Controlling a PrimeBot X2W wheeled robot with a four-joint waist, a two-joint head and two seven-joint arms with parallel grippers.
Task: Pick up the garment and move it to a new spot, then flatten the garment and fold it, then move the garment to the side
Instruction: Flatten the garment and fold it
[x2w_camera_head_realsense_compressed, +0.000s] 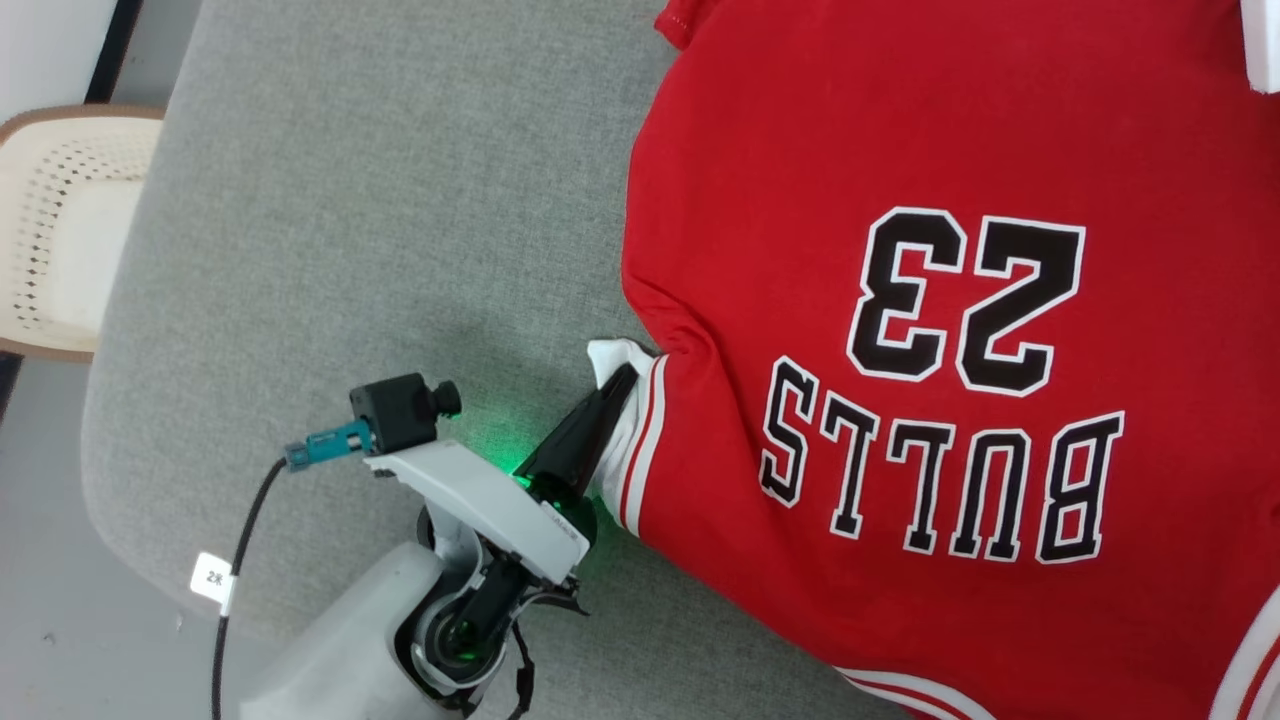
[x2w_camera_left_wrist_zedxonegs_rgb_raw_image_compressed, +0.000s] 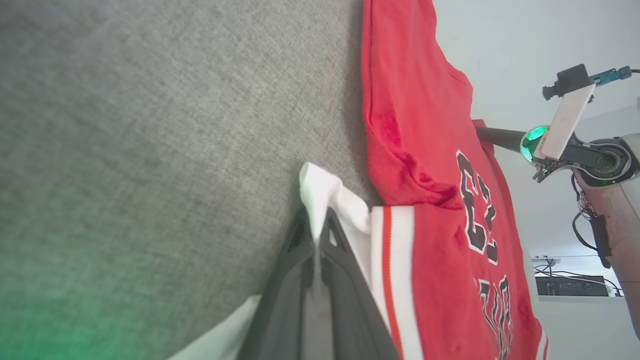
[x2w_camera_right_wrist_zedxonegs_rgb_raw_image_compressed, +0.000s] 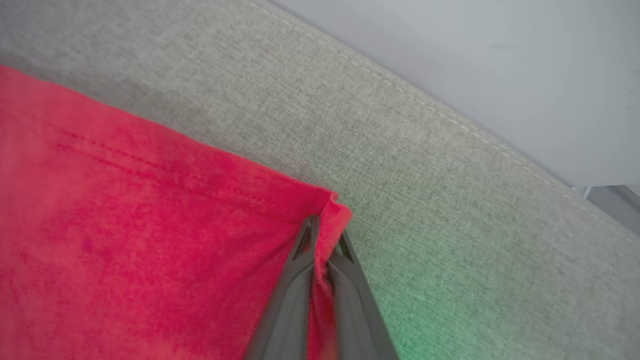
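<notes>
Gripping, left: the left gripper (x2w_camera_head_realsense_compressed: 622, 380) was closed on the white sleeve (x2w_camera_head_realsense_compressed: 610, 355) of the garment (x2w_camera_head_realsense_compressed: 850, 150), with cloth pinched between its jaws.
Gripping, right: the right gripper (x2w_camera_right_wrist_zedxonegs_rgb_raw_image_compressed: 325, 232) was closed on a red hem corner (x2w_camera_right_wrist_zedxonegs_rgb_raw_image_compressed: 336, 207), with fabric bunched between its jaws.
Garment: it lay print-up on the grey cushion (x2w_camera_head_realsense_compressed: 380, 200), reaching from the left jaws across toward the right ones.
Step, as judged: both holds looked set, so the lift to a new spot seemed next. Raising both grippers together and evenly would keep the cloth taut and guard either thin pinch against slipping.
Edges: a stitched cushion edge (x2w_camera_right_wrist_zedxonegs_rgb_raw_image_compressed: 450, 117) ran ahead of the right jaws. A pale perforated basket (x2w_camera_head_realsense_compressed: 60, 230) stood well apart from the left jaws, off the cushion.
Open room: bare grey fabric spread wide beyond the left jaws, on the side away from the garment. It looked the likeliest landing place.
</notes>
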